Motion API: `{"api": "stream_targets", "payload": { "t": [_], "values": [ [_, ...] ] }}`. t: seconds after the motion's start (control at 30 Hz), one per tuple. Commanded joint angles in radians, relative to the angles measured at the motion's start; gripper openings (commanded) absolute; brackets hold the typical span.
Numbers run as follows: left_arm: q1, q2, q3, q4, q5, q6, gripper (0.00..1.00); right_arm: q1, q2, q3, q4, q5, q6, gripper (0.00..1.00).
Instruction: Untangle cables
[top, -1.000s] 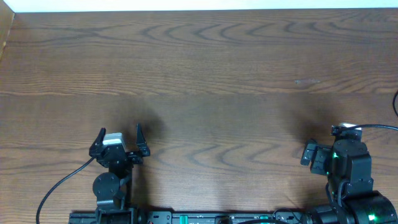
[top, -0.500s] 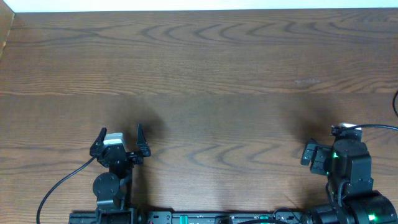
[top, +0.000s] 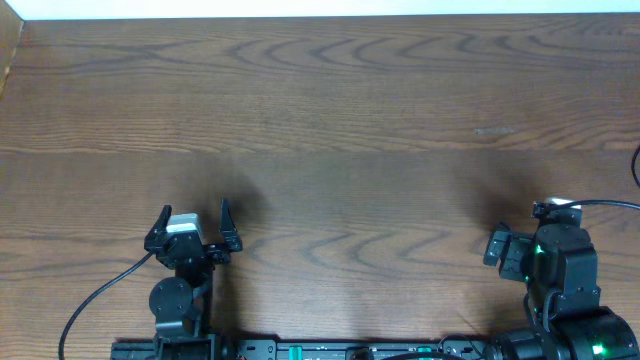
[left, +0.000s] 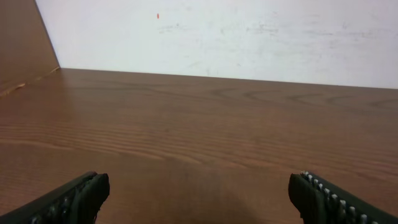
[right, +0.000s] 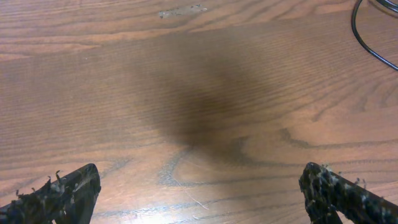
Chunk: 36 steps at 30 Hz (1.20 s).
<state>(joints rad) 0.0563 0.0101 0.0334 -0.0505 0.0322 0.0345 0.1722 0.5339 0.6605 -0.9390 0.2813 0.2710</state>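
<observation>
Cable (right: 353, 25), thin and black, curves on the counter (top: 330, 120). Left gripper (top: 193, 210) and right gripper (right: 200, 179) are both spread wide, gripping nothing.

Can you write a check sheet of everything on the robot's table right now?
Surface: brown wooden table, with one pale scuff.
Job's things: nothing seen.
Clutter: nothing seen.
Grippers: left gripper open, holding nothing; right gripper open, holding nothing.
Cables: thin black cable at the table's right edge; cannot tell whether it belongs to the job.
Surroundings: white wall behind, brown side board on the left.
</observation>
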Motion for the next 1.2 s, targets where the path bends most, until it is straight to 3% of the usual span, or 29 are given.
{"api": "stream_targets", "payload": {
  "t": [0.0, 0.33, 0.8, 1.17],
  "values": [
    [0.003, -0.006, -0.029, -0.016, 0.012, 0.014, 0.98, -0.014, -0.006, -0.003, 0.000, 0.004, 0.013, 0.99],
    [0.003, -0.006, -0.029, -0.016, 0.012, 0.014, 0.98, -0.051, -0.027, -0.006, 0.039, 0.004, 0.013, 0.99],
    [0.003, -0.006, -0.029, -0.016, 0.012, 0.014, 0.98, -0.121, -0.363, -0.395, 0.521, -0.100, -0.014, 0.99],
    [0.003, -0.006, -0.029, -0.016, 0.012, 0.014, 0.98, -0.165, -0.508, -0.605, 0.800, -0.150, -0.013, 0.99]
  ]
}}
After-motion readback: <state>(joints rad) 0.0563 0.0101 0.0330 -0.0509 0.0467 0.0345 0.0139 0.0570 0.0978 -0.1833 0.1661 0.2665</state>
